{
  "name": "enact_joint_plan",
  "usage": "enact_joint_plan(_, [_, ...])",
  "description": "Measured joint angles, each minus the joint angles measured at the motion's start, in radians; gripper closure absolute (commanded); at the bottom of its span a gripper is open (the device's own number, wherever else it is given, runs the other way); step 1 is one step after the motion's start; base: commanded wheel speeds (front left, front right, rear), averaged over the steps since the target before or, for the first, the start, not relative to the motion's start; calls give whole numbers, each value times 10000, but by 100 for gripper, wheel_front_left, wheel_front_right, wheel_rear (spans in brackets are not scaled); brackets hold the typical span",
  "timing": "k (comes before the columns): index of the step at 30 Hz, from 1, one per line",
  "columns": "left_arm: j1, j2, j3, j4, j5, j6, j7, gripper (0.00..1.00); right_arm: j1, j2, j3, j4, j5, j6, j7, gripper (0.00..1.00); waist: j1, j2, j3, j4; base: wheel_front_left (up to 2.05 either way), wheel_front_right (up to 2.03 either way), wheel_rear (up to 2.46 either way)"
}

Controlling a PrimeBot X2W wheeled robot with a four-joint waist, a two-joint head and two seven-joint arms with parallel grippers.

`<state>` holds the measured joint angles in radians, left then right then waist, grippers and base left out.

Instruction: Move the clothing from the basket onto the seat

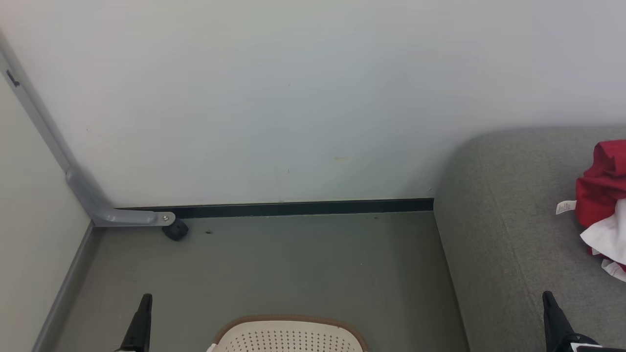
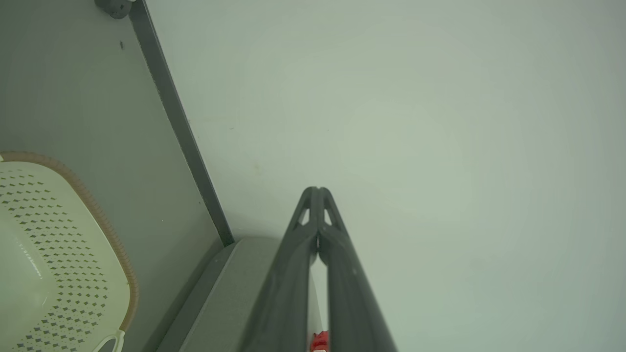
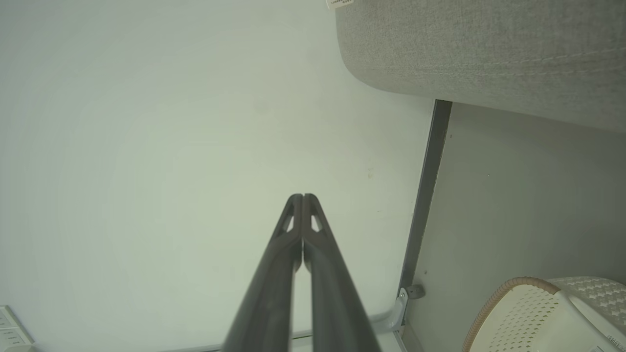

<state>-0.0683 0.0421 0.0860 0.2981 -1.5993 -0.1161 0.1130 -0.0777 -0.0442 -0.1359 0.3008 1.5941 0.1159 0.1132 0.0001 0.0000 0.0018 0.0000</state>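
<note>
Two closed hands (image 1: 145, 300) (image 1: 548, 298), one basket (image 1: 293, 320), one seat (image 1: 513, 220)

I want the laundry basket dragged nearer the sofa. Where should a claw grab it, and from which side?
Pinch the brown rim of the laundry basket from above, straddling it: its mouth faces up, and only that thin edge looks narrow enough to grip.

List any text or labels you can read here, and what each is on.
Nothing is legible.
The white tag on the clothing lying on the seat: printed, too small to read.
The white label at the top edge of the right wrist view: blurred, unreadable.
</note>
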Motion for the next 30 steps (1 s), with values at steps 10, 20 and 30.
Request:
enact_joint_plan(10, [-74, -19, 2, 6, 0, -73, 0, 100, 0, 4, -2, 2, 0, 0, 0, 100, 0, 0, 0, 0, 0, 0, 0])
enact_joint_plan(20, [-74, -27, 0, 8, 0, -73, 0, 100, 0, 4, -2, 2, 0, 0, 0, 100, 0, 0, 0, 0, 0, 0, 0])
enact_joint_plan(30, [-74, -29, 0, 10, -2, -73, 0, 100, 0, 6, -2, 2, 2, 0, 0, 100, 0, 0, -1, -1, 0, 0, 0])
